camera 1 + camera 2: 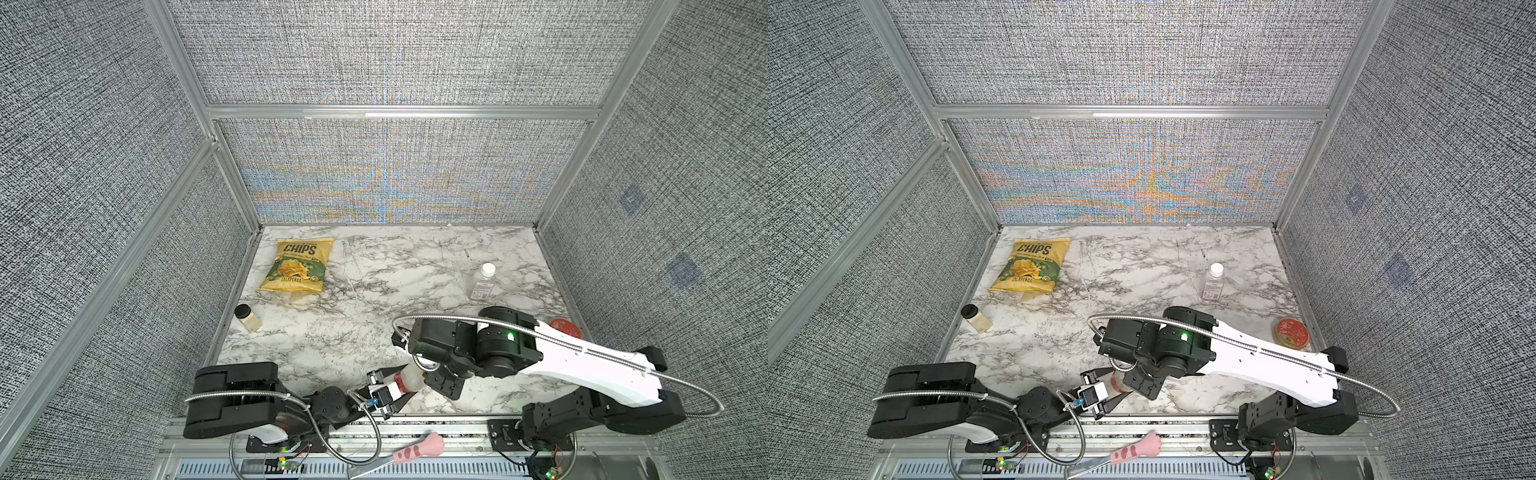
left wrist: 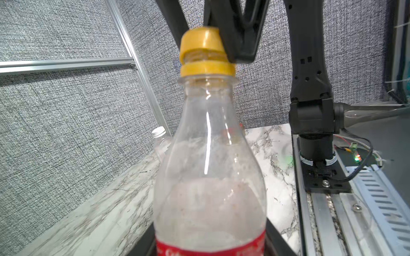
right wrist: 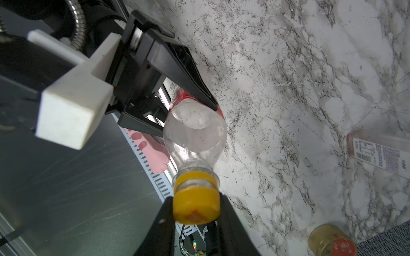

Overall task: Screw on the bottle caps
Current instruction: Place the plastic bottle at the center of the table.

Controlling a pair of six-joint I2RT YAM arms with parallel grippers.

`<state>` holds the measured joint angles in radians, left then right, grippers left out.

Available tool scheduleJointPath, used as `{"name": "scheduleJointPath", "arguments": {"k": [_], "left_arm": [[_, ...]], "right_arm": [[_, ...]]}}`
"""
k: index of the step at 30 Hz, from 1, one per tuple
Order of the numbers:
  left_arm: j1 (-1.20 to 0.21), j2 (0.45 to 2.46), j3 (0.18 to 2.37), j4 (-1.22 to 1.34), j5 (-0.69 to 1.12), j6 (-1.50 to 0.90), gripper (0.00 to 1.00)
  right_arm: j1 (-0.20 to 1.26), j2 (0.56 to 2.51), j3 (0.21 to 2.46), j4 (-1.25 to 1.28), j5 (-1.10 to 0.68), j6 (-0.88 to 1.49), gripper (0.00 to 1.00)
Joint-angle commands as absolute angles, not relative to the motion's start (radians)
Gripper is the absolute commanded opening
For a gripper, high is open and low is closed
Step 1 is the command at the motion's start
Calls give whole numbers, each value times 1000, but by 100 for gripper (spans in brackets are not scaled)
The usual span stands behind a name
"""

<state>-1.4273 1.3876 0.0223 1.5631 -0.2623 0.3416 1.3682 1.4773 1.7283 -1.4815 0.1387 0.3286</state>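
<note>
**Fig.** Cap-fitting stage. Top views are read as a clock face (12 = far wall, 6 = robot bases).

**Main bottle.** The round bottle, clear w/ a red label, is held in the air at approx. 6 o'clock over the marble table, near the front edge. The left gripper reaches in from 7 o'clock. Its two black fingers are clamped on the bottle body at label height, one each side.

**Cap.** The yellow cap sits on the bottle neck. The right gripper comes from the 4 o'clock side w/ its wrist above the bottle, and its jaws are pressed together on the cap, one finger per side. In the left wrist view the cap looks slightly cocked. Neck threads show btwn it and the yellow ring below, so it is not seated down to the ring.

**Second bottle.** The pink bottle stands upright at approx. 2 o'clock, well apart from both arms. The white cap is on its mouth (how tightly cannot be told).

**Other items.**
- Chips bag lies flat at 10–11 o'clock.
- Jar w/ black lid is at 9 o'clock, near the table's edge.
- Red tin is at 3–4 o'clock, beside the right arm.
- Pink paw-shaped object lies off the table on the front rail, at 6 o'clock.
</note>
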Motion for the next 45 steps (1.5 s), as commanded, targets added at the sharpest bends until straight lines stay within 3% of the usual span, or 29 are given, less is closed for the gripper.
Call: {"name": "scheduleJointPath", "arguments": {"k": [1,13,35,45], "left_arm": [[-1429,1389,49,1628,-329,386,54],[-1446,1400,90,1629,-391,400,53],[-1467,1427,107,1628,-412,377,56],[-1468,1433,100,1628,-409,377,63]], "right_arm": [[1368,1508,1756,-1532,189,394,18],[1332,1583,1798,-1556,185,541,18],[1301,1606,1818,-1539,210,543,19],[1292,1609,1827,-1556,212,520,19]]}}
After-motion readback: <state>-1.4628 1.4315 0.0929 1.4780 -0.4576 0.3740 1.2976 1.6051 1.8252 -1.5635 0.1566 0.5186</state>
